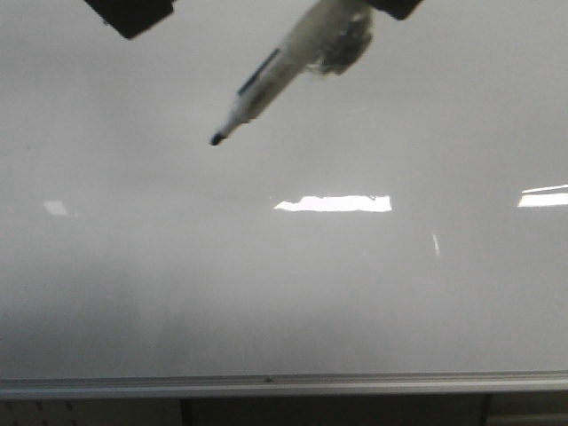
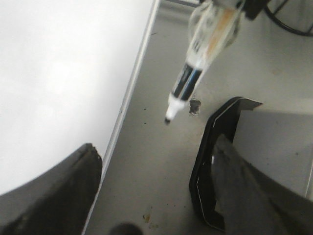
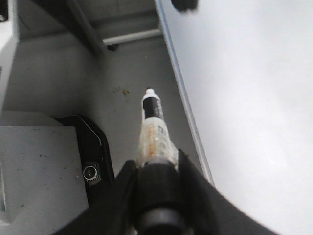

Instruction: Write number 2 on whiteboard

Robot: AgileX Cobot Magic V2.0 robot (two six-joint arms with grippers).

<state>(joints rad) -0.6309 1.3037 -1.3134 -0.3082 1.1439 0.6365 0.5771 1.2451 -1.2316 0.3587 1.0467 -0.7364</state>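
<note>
The whiteboard [image 1: 284, 293] filled nearly the whole front view, glossy grey-white w/ bright rectangular light reflections and a silver rail along its bottom edge. No digit 2 could be made out on it; surface looked blank. In the wrist views the board edge ran beside a grey floor [image 2: 161, 161], w/ a black-rimmed base unit [image 2: 215, 161] near it. Right gripper [image 3: 155, 176] was clamped tight on a marker [image 1: 266, 84], wrapped in clear tape, angled down-left in front view, tip just off the board or touching, can't tell. Left gripper [image 2: 146, 196] hung beside the marker, fingers [image 2: 54, 191] spread wide apart, holding nothing. Marker tip was well ahead of the right jaws.
</note>
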